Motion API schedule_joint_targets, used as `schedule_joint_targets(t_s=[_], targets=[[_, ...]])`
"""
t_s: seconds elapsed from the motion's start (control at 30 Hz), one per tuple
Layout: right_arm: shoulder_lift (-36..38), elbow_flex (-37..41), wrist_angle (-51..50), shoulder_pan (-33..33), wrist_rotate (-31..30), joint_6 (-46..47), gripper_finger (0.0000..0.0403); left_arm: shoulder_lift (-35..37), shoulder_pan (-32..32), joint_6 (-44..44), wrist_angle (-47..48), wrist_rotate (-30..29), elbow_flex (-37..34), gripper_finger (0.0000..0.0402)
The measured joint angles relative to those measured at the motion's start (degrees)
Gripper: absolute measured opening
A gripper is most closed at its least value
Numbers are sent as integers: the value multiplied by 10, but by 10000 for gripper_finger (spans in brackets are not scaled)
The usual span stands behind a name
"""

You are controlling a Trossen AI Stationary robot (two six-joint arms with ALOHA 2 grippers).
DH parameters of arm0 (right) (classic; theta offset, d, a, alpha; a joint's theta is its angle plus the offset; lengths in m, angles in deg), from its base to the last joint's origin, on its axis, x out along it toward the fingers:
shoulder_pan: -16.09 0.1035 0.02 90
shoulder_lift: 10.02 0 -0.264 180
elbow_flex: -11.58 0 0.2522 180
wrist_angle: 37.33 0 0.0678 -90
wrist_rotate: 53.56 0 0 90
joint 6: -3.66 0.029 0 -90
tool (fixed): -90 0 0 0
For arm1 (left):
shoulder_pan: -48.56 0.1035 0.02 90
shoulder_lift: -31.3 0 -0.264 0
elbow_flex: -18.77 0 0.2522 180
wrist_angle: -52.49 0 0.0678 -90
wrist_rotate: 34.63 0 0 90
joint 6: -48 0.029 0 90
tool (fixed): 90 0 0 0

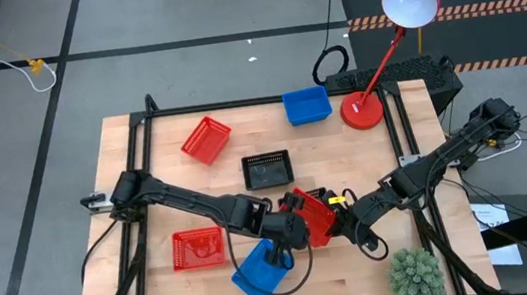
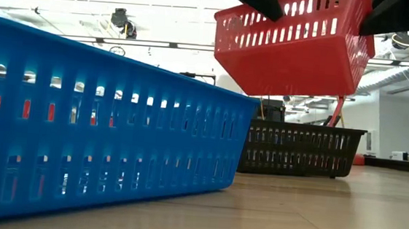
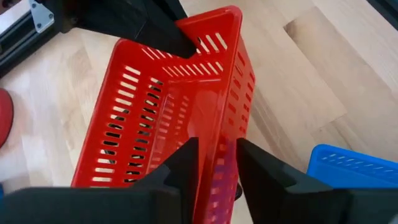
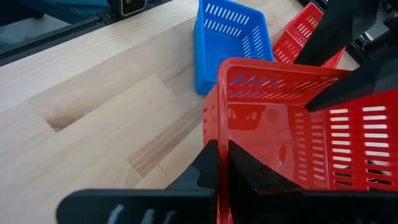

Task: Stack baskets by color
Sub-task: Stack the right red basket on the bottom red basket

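Both end effectors meet at 1 red basket [image 1: 312,214], held clear of the bench [image 1: 345,158] near its front middle; the low view shows it raised and tilted above the wood. Left end effector [image 3: 216,163] is closing on 1 lattice wall of this basket, 1 finger on each side of the wall. Right end effector [image 4: 222,163] is closed on the adjacent wall.

Other baskets on the bench: 1 blue basket [image 1: 259,272] just beside the held one toward the front edge, 1 red at front left [image 1: 198,248], 1 red at back left [image 1: 206,139], 1 black [image 1: 268,170] at centre, 1 blue at the back [image 1: 307,105] beside the red lamp base [image 1: 362,111].
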Motion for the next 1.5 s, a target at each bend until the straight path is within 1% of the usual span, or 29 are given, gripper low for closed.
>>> schedule_joint_targets(t_s=[0.3,0.4,0.47,0.53,0.63,0.73,0.8,0.87,0.93,1.07,1.17,1.3,1.4,1.5], targets=[[0,0,-1,0,-1,-11,5,0,5,13,2,19,0,33],[0,0,1,2,-5,-19,16,0,6,18,4,20,0,11],[0,0,7,5,-21,-13,33,0,6,18,5,20,0,9],[0,0,18,9,-36,-1,58,0,6,17,4,20,0,15],[0,1,34,14,-51,15,104,0,5,17,3,19,0,19],[0,1,43,20,-80,32,155,0,5,16,4,20,0,8],[4,1,47,23,-95,45,187,1,5,8,7,20,0,8],[11,1,49,23,-97,62,214,2,5,-9,7,20,0,15],[22,0,64,23,-97,83,236,4,3,-29,14,7,0,17],[54,0,62,23,-96,118,263,14,1,-71,28,-5,1,7],[83,0,57,23,-94,146,272,28,-5,-125,35,-15,2,13],[123,0,45,33,-94,169,274,47,-22,-211,72,-54,2,12],[148,0,33,43,-94,170,274,55,-50,-275,117,-90,2,7],[167,0,30,49,-96,168,274,57,-87,-332,158,-108,2,13]])
